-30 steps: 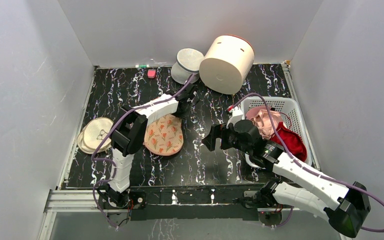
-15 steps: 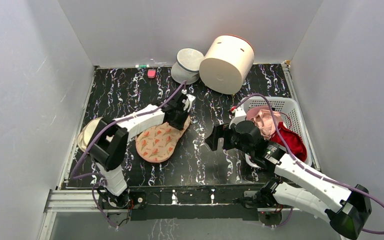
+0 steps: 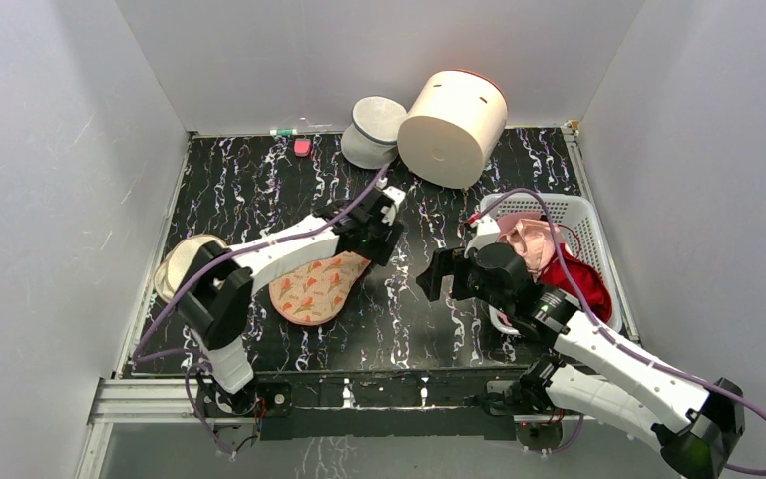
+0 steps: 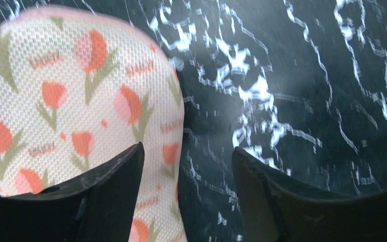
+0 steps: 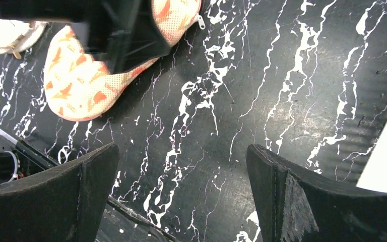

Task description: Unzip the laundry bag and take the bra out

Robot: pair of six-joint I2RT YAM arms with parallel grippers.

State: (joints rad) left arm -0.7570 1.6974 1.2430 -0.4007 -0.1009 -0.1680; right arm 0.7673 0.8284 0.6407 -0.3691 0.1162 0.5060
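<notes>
Grey walls close in on three sides of a black table [image 3: 259,185] veined with white. At the back, a big cream cylinder [image 3: 452,128] lies tilted on its side with its flat end towards the arms; what it holds cannot be seen. Right of centre stands a white slotted basket [image 3: 571,208]. In it lies the bra [image 3: 529,244], a crumpled salmon-pink heap at the far-left part, touching a dark red garment [image 3: 580,284] that fills the basket's near right side.

The laundry bag [image 3: 317,287] lies flat on the table left of centre, well apart from the basket, its peach fabric printed with red-and-green flowers. Whether its zip is undone cannot be told; no contents show. A round beige pouch [image 3: 172,274] sits near the table's left edge, partly hidden by the left arm. A white round case with dark trim [image 3: 374,128] rests just beside the cylinder at the back.

The left hand [image 3: 371,242] hangs over the bag's far right end, released: in its wrist view, one finger [image 4: 106,201] sits above the fabric and the other above bare table, gripping nothing. The right hand [image 3: 441,277] hovers between bag and basket, spread wide with only table between its fingers [image 5: 55,196].

A small pink object [image 3: 302,147] lies by the back wall. A metal zip pull [image 5: 200,21] shows at the bag's end beside the left hand.
</notes>
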